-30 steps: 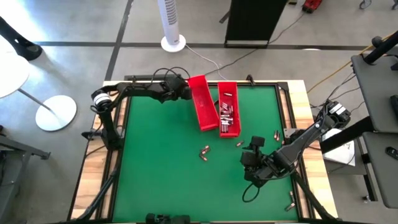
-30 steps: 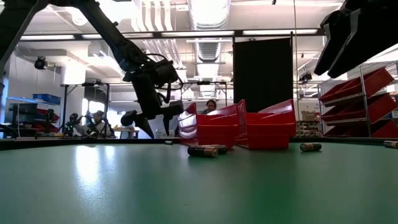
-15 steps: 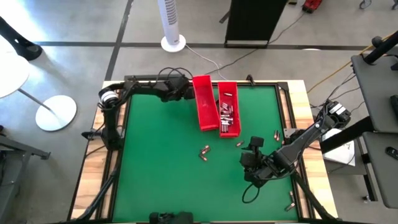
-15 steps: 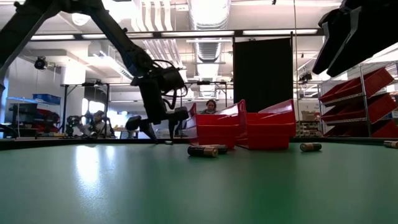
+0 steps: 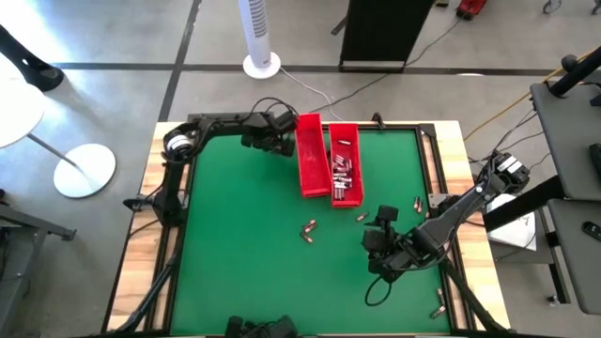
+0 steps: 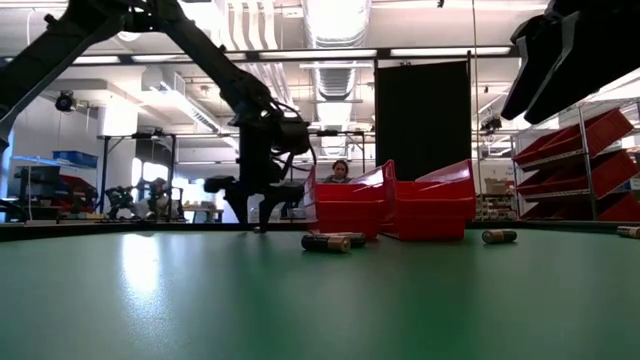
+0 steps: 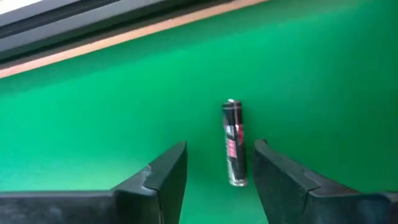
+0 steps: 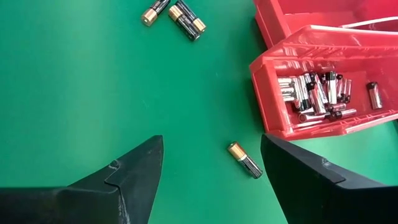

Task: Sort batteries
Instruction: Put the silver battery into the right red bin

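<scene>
Battery point(image 7: 233, 144) lies between the left gripper's point(image 7: 217, 163) spread fingers; right gripper point(image 8: 211, 165) hangs wide, empty.

Red trays, green table, dark arms

The table point(image 5: 244, 253) is covered in plain bright green, edged by pale wood. Two trays point(image 5: 309, 155) point(image 5: 346, 165) at upper centre of the high view are solid red. The battery point(image 7: 233, 143) in the left wrist view is black with a red-pink band and silvery ends. Loose batteries point(image 8: 245, 160) point(image 8: 186, 20) in the right wrist view are black with copper-gold ends; those in the tray point(image 8: 317, 93) are silvery-grey and black. Both grippers point(image 7: 217, 174) point(image 8: 211, 168) are dark grey-black.
</scene>
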### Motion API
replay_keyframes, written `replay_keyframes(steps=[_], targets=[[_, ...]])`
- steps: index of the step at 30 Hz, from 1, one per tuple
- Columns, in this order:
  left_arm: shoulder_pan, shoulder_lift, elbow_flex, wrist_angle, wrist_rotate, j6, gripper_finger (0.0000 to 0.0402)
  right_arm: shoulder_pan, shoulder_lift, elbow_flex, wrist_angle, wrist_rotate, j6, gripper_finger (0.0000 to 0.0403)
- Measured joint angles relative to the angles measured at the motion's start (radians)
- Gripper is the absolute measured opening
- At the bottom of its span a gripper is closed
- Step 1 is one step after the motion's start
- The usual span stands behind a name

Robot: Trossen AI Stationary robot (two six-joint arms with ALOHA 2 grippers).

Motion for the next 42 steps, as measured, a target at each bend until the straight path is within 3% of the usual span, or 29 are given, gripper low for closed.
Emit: replay_keyframes(steps=[15, 19, 25, 32, 37, 42], targets=[[-0.003, -0.012, -0.050, 0.054, -0.007, 0.051, 0.0151, 0.000, 0.000, 0.000, 0.005, 0.000, 0.003, 0.0257], [0.001, -0.012, -0.065, 0.068, 0.009, 0.045, 0.0114, 0.000, 0.000, 0.000, 0.006, 0.000, 0.003, 0.0248], [0.001, -0.012, -0.075, 0.074, 0.007, 0.064, 0.0018, 0.000, 0.000, 0.000, 0.009, 0.000, 0.002, 0.0242], [-0.008, -0.023, -0.076, 0.064, -0.013, 0.137, 0.0010, 0.000, -0.005, 0.001, 0.010, -0.003, -0.015, 0.0252], [-0.055, -0.089, -0.093, 0.010, -0.085, 0.199, 0.0004, 0.001, -0.028, 0.033, -0.038, -0.010, -0.015, 0.0255], [-0.147, -0.263, -0.159, 0.016, -0.169, 0.229, 0.0003, 0.007, -0.041, 0.070, -0.109, -0.008, -0.015, 0.0244]])
